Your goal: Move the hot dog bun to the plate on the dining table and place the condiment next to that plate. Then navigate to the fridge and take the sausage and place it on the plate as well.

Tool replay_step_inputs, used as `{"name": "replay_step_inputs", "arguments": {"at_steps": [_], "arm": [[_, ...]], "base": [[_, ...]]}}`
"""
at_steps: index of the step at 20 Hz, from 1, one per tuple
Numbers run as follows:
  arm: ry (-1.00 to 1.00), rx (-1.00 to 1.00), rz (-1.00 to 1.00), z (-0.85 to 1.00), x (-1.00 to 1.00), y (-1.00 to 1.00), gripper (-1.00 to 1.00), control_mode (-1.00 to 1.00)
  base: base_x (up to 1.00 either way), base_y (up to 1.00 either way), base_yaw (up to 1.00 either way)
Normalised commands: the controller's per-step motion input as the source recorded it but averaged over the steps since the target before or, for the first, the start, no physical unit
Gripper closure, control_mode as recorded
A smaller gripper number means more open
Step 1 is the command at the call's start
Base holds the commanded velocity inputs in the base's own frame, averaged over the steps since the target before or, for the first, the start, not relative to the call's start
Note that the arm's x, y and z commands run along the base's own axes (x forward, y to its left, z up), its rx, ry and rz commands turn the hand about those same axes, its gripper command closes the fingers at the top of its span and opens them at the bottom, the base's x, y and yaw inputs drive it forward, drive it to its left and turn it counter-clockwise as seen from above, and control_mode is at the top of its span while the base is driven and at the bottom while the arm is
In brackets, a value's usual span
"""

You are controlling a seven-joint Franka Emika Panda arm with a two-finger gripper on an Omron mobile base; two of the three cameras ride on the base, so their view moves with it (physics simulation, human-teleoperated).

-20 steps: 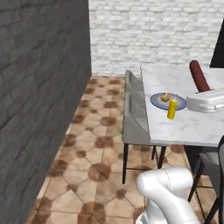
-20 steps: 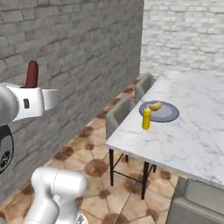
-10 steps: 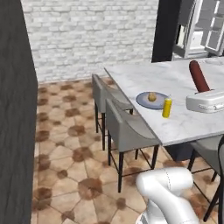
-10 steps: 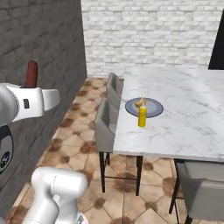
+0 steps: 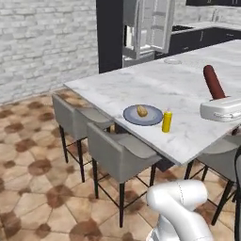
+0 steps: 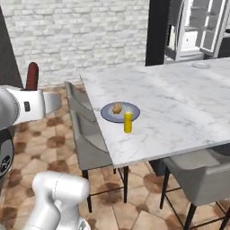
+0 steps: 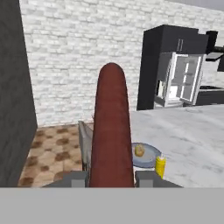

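My gripper [image 7: 111,177] is shut on the sausage [image 7: 111,131], a dark red-brown cylinder standing up out of the fingers. The sausage [image 5: 214,81] rises from the white hand at the right, above the dining table [image 5: 188,82]. From the other side the sausage [image 6: 32,75] sits left of the table [image 6: 179,99], off its edge. The blue-grey plate [image 5: 151,118] lies near the table's corner with the hot dog bun [image 5: 142,111] on it. The yellow condiment [image 5: 166,121] stands upright beside the plate. Plate [image 6: 108,113], bun [image 6: 117,108] and condiment [image 6: 128,121] repeat here; ahead lie plate [image 7: 148,153], bun [image 7: 139,151], condiment [image 7: 160,166].
The fridge [image 5: 146,28] stands beyond the table's far end with its doors open, white shelves showing. Grey stools [image 5: 117,155] [image 5: 70,115] line the table's near side, another stool [image 6: 197,175] at its end. A small pale dish [image 6: 201,65] lies far along the table. Brick walls, tiled floor.
The whole picture has swung as the base turned: the open fridge has come into view. The sausage stays upright in the shut gripper.
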Motion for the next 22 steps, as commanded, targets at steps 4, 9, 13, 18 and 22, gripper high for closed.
{"name": "replay_step_inputs", "arguments": {"at_steps": [4, 9, 13, 18, 22], "arm": [[0.00, 0.00, 0.00, 0.00, 0.00, 0.00, 1.00, 1.00], [0.00, 0.00, 0.00, 0.00, 0.00, 0.00, 1.00, 1.00], [0.00, 0.00, 0.00, 0.00, 0.00, 0.00, 1.00, 1.00], [0.00, 0.00, 0.00, 0.00, 0.00, 0.00, 1.00, 1.00], [0.00, 0.00, 0.00, 0.00, 0.00, 0.00, 1.00, 1.00]], "base": [[0.52, 0.67, -0.65], [0.50, 0.73, -0.62], [0.41, 0.89, -0.54], [0.28, 1.00, -0.48], [0.29, 1.00, -0.48]]}}
